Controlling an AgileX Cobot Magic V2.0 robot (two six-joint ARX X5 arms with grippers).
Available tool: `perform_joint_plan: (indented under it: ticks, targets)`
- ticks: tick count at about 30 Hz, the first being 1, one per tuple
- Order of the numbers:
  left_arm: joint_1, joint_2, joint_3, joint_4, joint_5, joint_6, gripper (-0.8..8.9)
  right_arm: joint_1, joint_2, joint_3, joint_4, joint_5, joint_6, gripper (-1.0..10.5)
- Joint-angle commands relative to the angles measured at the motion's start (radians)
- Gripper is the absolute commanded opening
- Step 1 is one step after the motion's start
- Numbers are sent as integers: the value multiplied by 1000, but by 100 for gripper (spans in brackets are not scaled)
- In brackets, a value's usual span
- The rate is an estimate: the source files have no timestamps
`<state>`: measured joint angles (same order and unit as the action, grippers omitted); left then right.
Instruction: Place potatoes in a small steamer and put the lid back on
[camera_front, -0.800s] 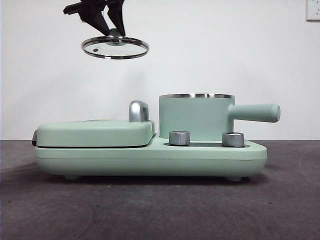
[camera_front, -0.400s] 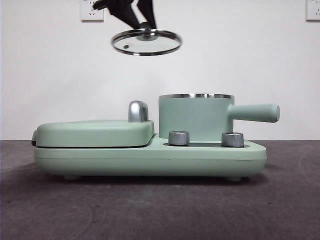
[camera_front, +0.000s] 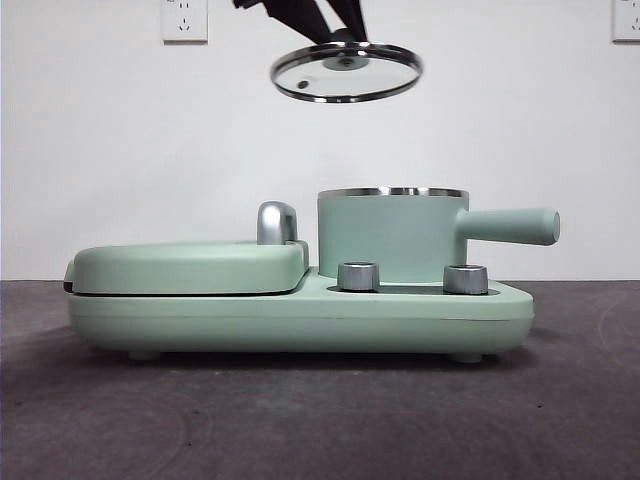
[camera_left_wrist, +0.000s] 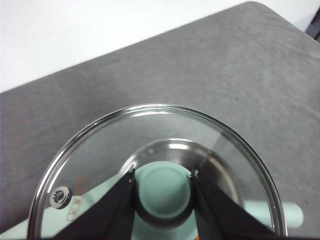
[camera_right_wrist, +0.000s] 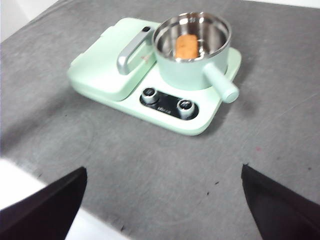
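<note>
The glass lid (camera_front: 346, 72) hangs high in the air, above and slightly left of the small steamer (camera_front: 390, 234). My left gripper (camera_front: 345, 38) is shut on the lid's mint-green knob (camera_left_wrist: 163, 190), its two jaws pressing either side of it. In the right wrist view the orange-brown potato (camera_right_wrist: 186, 46) lies inside the steamer (camera_right_wrist: 192, 52), whose top is uncovered. My right gripper (camera_right_wrist: 162, 200) stays back from the appliance, high above the near table, with its jaws spread wide and nothing between them.
The steamer stands on a mint-green cooker base (camera_front: 300, 315) with two steel dials (camera_front: 359, 276). A closed griddle cover (camera_front: 190, 266) with a chrome handle (camera_front: 277, 222) fills the base's left half. Grey mat (camera_right_wrist: 150, 160) surrounds it.
My left gripper has carried the lid to the right and slightly upward, from above the griddle toward a spot over the steamer. My right gripper has also moved and come lower.
</note>
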<state>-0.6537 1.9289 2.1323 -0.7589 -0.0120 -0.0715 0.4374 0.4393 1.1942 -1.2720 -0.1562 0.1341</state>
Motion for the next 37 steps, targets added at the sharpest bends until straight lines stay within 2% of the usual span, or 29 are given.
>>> perform_joint_plan:
  ticks: [1,13,19,30,37]
  targets:
    - [-30,55,37,31,1,0,14,5,-6,-3,14,-2,-2,486]
    - [-68,167,37,109,0,11,14,5,-8,-3,16,-2,-3,486]
    - [-59,204,37,106,0,65,14,5,-8,-3,16,-1,-3,486]
    - [-54,244,37,93,-18,62,14,5,-8,-3,16,-1,17,486]
    - [-55,247,37,64,-18,29,14,5,-8,-3,16,-1,38,486]
